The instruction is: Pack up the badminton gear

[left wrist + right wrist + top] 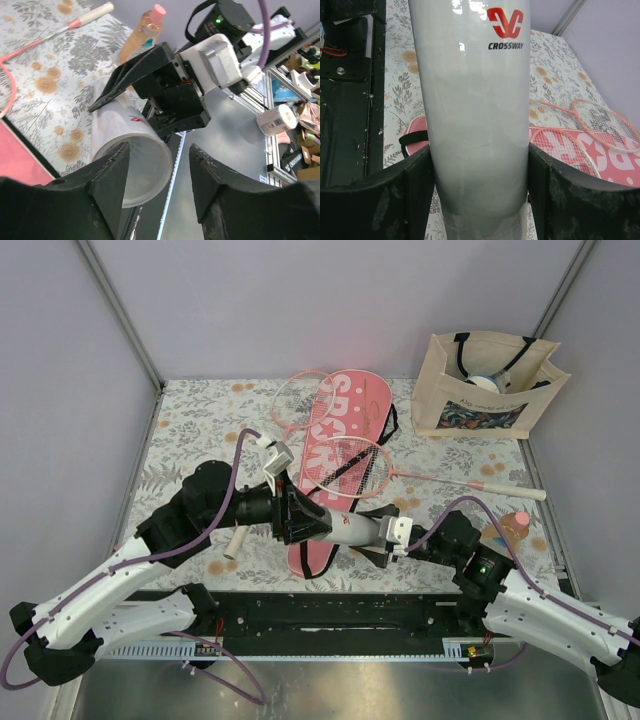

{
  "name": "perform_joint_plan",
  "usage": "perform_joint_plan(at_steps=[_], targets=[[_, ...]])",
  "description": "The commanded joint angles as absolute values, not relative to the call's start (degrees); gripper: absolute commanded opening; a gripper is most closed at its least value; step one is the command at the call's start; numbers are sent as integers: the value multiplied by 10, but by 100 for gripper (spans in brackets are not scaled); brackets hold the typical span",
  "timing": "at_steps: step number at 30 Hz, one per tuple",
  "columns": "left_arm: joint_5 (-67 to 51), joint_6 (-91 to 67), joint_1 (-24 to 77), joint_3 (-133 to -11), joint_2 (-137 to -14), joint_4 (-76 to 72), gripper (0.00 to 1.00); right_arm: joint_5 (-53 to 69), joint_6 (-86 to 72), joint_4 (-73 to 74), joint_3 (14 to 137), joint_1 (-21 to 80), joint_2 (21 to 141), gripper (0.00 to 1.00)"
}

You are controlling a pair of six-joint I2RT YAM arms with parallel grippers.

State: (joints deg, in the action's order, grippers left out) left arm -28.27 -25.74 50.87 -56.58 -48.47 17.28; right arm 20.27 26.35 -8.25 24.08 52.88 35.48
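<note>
A white tube hangs tilted over the near end of the pink "SPORT" cover. My right gripper is shut on it; in the right wrist view both pads press the tube at its sides. My left gripper is open at the tube's open end. One finger overlaps the rim and the gap is otherwise empty. One pink racket lies on the cover, its handle pointing right. The other racket lies partly on the cover's far left side.
A beige tote bag stands open at the back right corner. A peach bottle stands by my right arm. The cover's black strap loops off its right side. A white stub shows under my left arm.
</note>
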Motion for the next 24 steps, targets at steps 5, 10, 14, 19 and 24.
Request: perform_joint_plan(at_steps=[5, 10, 14, 19, 24], targets=[[-152, -230, 508, -628, -484, 301, 44, 225, 252, -152, 257, 538, 342, 64], [-157, -245, 507, -583, -485, 280, 37, 217, 243, -165, 264, 538, 357, 63], [-170, -243, 513, -540, -512, 255, 28, 220, 231, -204, 264, 538, 373, 63], [-174, -236, 518, -516, -526, 232, 28, 200, 231, -207, 281, 538, 400, 61], [-188, -248, 518, -503, -533, 213, 28, 194, 236, -213, 282, 538, 414, 61]])
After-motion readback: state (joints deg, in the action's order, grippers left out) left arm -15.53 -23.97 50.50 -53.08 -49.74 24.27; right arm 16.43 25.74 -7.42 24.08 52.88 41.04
